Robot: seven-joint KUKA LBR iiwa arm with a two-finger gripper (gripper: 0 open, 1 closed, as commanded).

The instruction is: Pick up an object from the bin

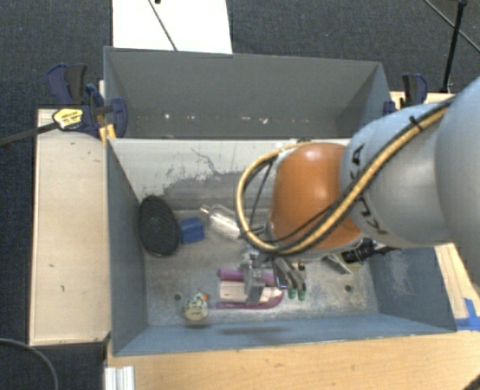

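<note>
Pink-and-purple plastic piece [244, 296] lies flat on the floor of the bin [128, 226], close to the front wall. My hand [262, 278] hangs just over it, and I cannot tell whether it is apart or together. As I judge it, a grip on one edge could let the flat piece slip, or push it against the wall.

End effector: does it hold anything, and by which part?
It cannot be told. The end effector is low over a pink and purple thing near the front wall of the bin; no hold is visible.
</note>
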